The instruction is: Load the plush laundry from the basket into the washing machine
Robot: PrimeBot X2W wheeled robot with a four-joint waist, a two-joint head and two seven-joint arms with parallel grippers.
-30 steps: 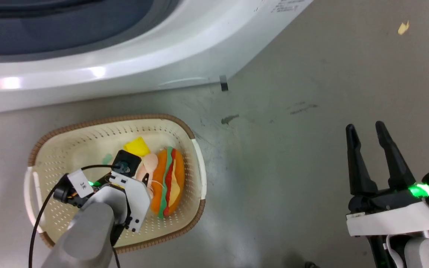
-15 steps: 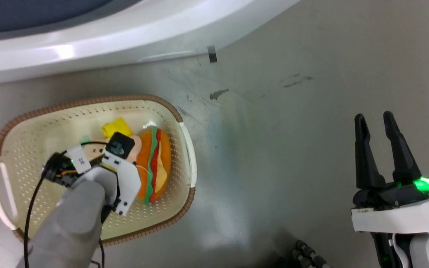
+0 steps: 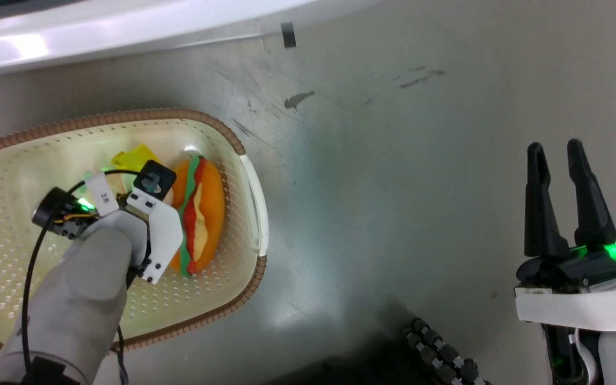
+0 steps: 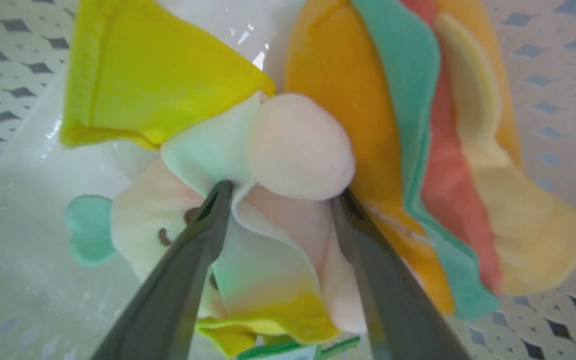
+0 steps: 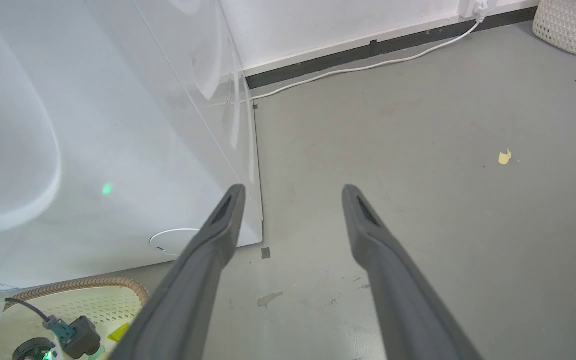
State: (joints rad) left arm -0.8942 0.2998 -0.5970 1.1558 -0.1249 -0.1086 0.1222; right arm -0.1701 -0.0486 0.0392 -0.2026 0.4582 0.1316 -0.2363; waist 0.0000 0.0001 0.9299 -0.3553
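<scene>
Pale pink fabric bulges between the two fingers of the left gripper (image 4: pixel 280 192), which stand parted on either side of the plush animal (image 4: pixel 288 150). They touch it but are not pinched shut, set so, I judge, to lift it first. It lies towards the right end of the basket (image 3: pixel 179 115), pressed against the burger plush (image 3: pixel 201 214). The burger's layers stand on edge, running from the rim nearest the washing machine (image 3: pixel 126 32) to the near rim. The animal's yellow flap points washer-ward. The right gripper (image 3: pixel 556 152) hangs parted and empty over the floor (image 3: pixel 393 160).

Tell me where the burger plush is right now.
In the head view the burger plush lies in the right end of the basket, beside the pink plush animal, just right of the left end effector.
</scene>
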